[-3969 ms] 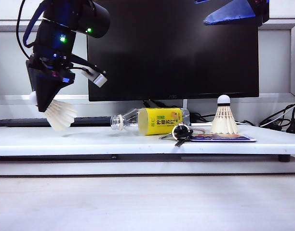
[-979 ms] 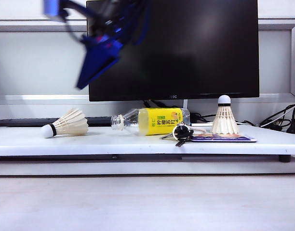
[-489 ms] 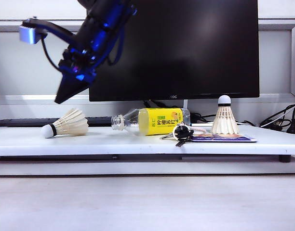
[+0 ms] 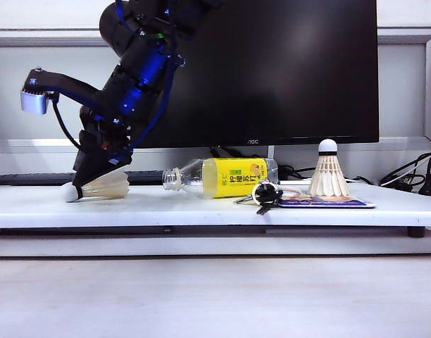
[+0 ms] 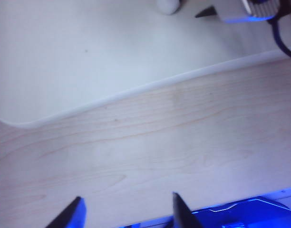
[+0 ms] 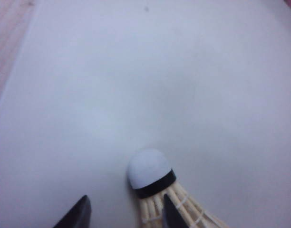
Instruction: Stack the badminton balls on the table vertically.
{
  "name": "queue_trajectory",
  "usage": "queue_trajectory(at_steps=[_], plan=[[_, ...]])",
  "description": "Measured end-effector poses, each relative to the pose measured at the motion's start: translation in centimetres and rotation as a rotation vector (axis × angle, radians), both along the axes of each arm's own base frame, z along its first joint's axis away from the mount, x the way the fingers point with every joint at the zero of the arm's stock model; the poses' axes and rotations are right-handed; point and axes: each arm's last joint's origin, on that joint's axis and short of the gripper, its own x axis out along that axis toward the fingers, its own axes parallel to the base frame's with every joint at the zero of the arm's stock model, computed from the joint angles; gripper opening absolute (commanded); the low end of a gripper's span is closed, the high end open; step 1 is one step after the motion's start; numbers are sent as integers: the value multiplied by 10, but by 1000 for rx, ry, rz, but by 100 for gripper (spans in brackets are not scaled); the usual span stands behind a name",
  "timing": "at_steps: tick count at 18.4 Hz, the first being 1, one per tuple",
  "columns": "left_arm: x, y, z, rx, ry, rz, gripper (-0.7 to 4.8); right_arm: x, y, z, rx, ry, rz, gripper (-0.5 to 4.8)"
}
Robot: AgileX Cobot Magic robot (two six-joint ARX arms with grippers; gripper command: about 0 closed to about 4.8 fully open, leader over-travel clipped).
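Lower left of frame: white feather shuttlecock (image 4: 108, 187) lying on the long white desktop (image 4: 201, 208), its cork just ahead of the right gripper (image 6: 125, 213) (fingers parted, clamping nothing). Left gripper (image 5: 126, 216) gapes over pale wood.

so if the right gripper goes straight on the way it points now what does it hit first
Most likely the shuttlecock lying on its side: its cork end sits just ahead of the open right gripper, close by one fingertip. Beyond that, the white table.

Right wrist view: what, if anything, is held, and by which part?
Nothing. The right gripper has its fingers open beside the lying shuttlecock, near its cork; the left gripper is open and empty too.
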Motion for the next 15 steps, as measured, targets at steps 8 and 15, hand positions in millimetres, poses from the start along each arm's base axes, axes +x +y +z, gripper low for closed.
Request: queue_trajectory(at_steps=[8,15], plan=[[-1,-2,0,-39,10,-39,246,8,9,-15,24,-78,41,196],[-1,-2,0,-57,18,-59,246,14,16,-18,36,-100,49,168]])
